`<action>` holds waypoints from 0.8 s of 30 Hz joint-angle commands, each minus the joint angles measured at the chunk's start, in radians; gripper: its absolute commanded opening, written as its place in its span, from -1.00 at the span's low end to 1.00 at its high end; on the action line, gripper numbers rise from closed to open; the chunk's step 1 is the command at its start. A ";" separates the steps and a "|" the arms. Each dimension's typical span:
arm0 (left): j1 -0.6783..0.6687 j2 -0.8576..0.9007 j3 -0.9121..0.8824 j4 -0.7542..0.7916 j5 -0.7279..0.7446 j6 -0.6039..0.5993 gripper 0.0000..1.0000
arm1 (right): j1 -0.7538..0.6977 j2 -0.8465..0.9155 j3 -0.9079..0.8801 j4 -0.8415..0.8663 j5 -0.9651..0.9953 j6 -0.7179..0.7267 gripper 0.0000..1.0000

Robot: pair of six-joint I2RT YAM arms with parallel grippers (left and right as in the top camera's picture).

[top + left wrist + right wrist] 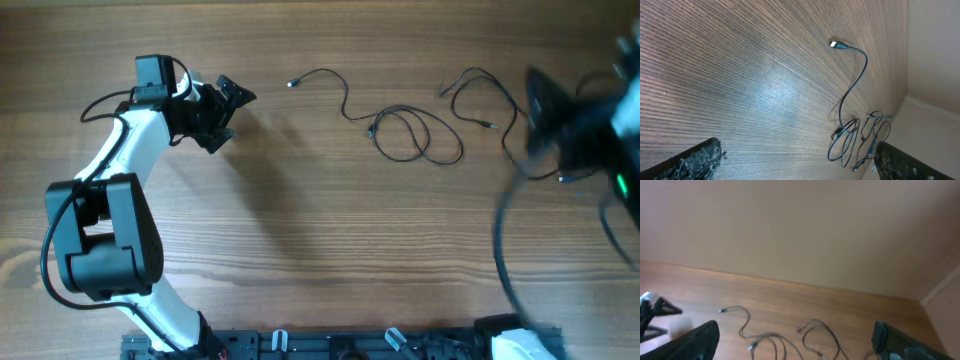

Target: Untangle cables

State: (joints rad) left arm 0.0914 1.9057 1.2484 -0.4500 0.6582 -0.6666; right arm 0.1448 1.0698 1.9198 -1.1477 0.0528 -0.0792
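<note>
Thin black cables lie loose on the wooden table. One cable runs from a silvery plug into loops at mid-table. A second cable curves just right of the loops toward my right arm, which is blurred. My left gripper is open and empty, well left of the plug. Its wrist view shows the plug, the loops and wide-apart fingers. My right gripper is open above the cables, holding nothing.
A bare wall rises behind the table's far edge. The left arm's base stands at the near left. A thicker black wire trails from the right arm down toward the front rail.
</note>
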 commanded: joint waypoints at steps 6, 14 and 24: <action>-0.003 -0.011 -0.001 0.000 -0.006 0.008 1.00 | -0.002 -0.053 0.002 -0.188 -0.008 0.003 0.99; -0.003 -0.011 -0.001 0.000 -0.006 0.008 1.00 | -0.002 -0.011 0.002 -0.359 -0.008 0.003 1.00; -0.003 -0.011 -0.001 0.000 -0.006 0.008 1.00 | -0.002 -0.003 -0.054 -0.369 -0.009 0.003 1.00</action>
State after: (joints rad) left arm 0.0914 1.9057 1.2484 -0.4492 0.6579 -0.6666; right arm 0.1448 1.0687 1.9049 -1.5150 0.0528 -0.0792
